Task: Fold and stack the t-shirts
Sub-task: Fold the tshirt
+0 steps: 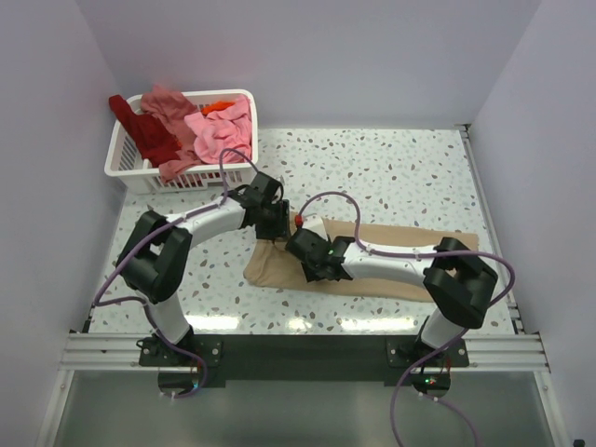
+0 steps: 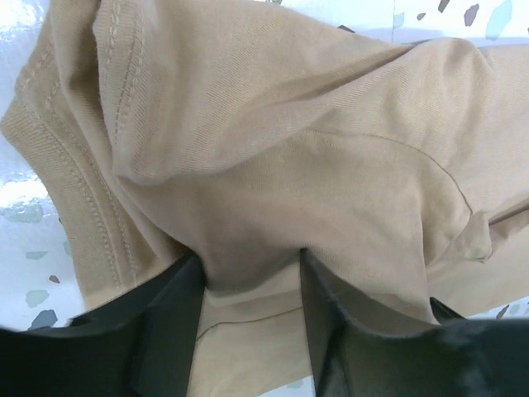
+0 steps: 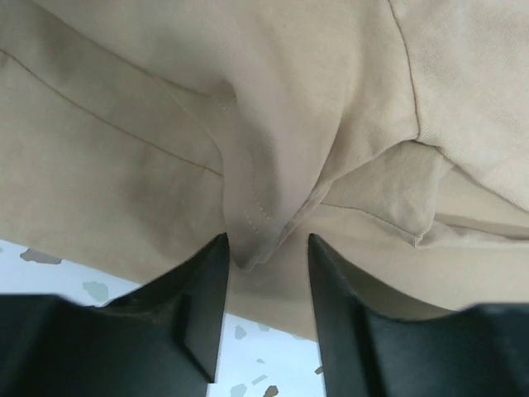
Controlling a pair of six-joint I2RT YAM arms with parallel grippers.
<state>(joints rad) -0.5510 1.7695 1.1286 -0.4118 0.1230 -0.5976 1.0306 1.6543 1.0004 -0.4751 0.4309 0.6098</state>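
I am seeing the left fingers (image 2: pixel 182 306) standing a little apart with a thick bunch of the tan t-shirt (image 2: pixel 289 149) between them, but they are not gripping it yet. The right fingers (image 3: pixel 202 289) are also standing part-way apart, with a stitched fold of the same shirt dipping between their tips; I cannot tell whether they are pinching it. Beyond both pairs of fingers the shirt is lying rumpled on the speckled surface (image 1: pixel 391 168). Farther out past the left fingers, pink, salmon and dark red t-shirts (image 1: pixel 219 130) are lying heaped in the white basket (image 1: pixel 126 163).
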